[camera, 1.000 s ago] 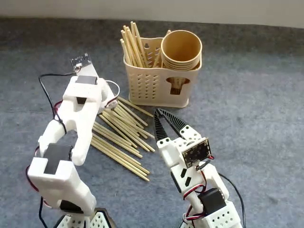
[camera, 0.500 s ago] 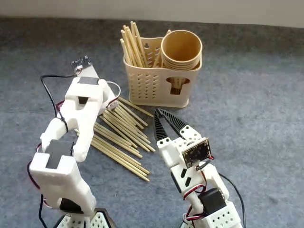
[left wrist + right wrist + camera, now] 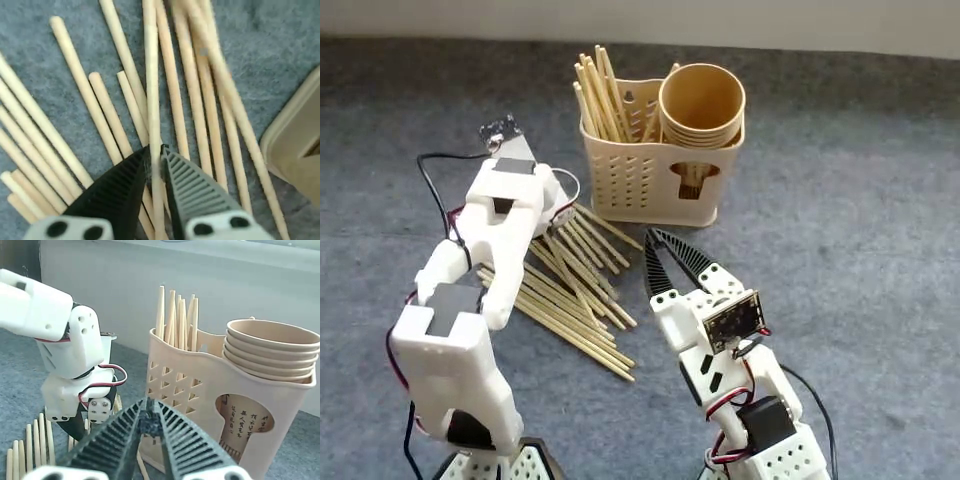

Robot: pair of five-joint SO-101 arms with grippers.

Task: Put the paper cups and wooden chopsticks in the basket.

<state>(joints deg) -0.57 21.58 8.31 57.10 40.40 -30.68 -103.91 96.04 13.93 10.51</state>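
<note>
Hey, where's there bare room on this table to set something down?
Bare mat lies right of the basket and right gripper, and at the far left. Crowded: between the basket and left gripper, where loose chopsticks lie.

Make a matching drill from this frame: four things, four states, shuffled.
Things
1. cups
2. left gripper
3. right gripper
4. loose chopsticks

States
A. shut, empty, near the basket
B. lying on the table
C. stacked in the basket
D. shut on one chopstick

Pairs: 1-C; 2-D; 3-A; 4-B
</note>
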